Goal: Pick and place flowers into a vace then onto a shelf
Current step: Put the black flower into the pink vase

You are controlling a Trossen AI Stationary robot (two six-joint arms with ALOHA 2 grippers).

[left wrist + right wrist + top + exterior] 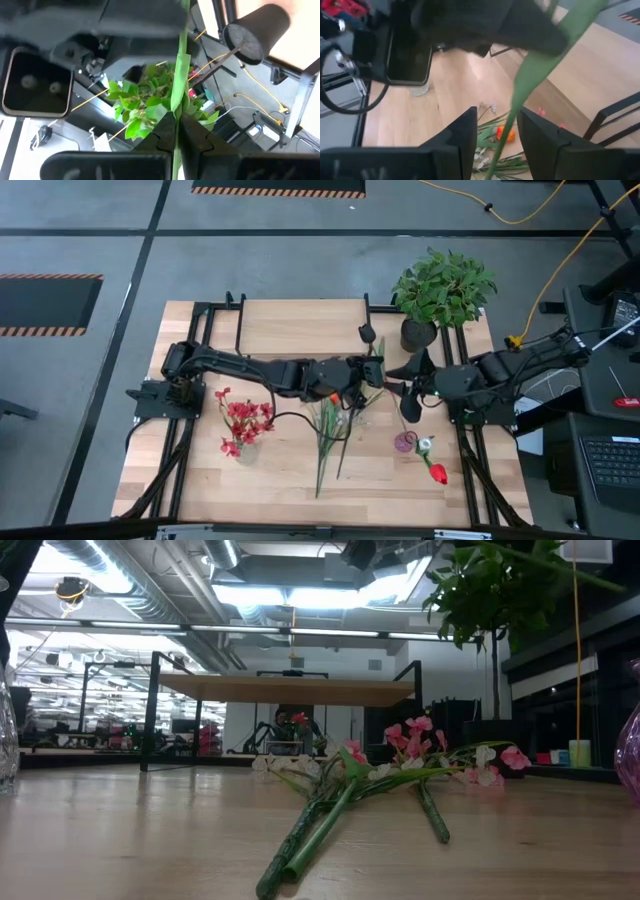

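My left gripper (370, 377) reaches over the table's middle and is shut on a flower's green stem (179, 75). A dark bloom (367, 332) shows past it. My right gripper (497, 117) is open, close to the left one from the right side. The same green stem (520, 95) passes between its fingers; I cannot tell whether they touch it. Several loose flowers (330, 430) lie flat on the table. A clear vase (245, 448) holds red blooms. The shelf (290, 325) stands at the far side. My left gripper pinches the green stem (176, 131) between its two fingers. The fingers come nearly level from the table's left. The stem is lifted clear of the table and runs on past the fingertips.
A bushy potted plant (440, 290) stands at the far right corner. A small pinkish vase (405, 442) with a white and a red bloom (437, 473) beside it sits near the right edge. The loose flowers (350, 790) lie mid-table.
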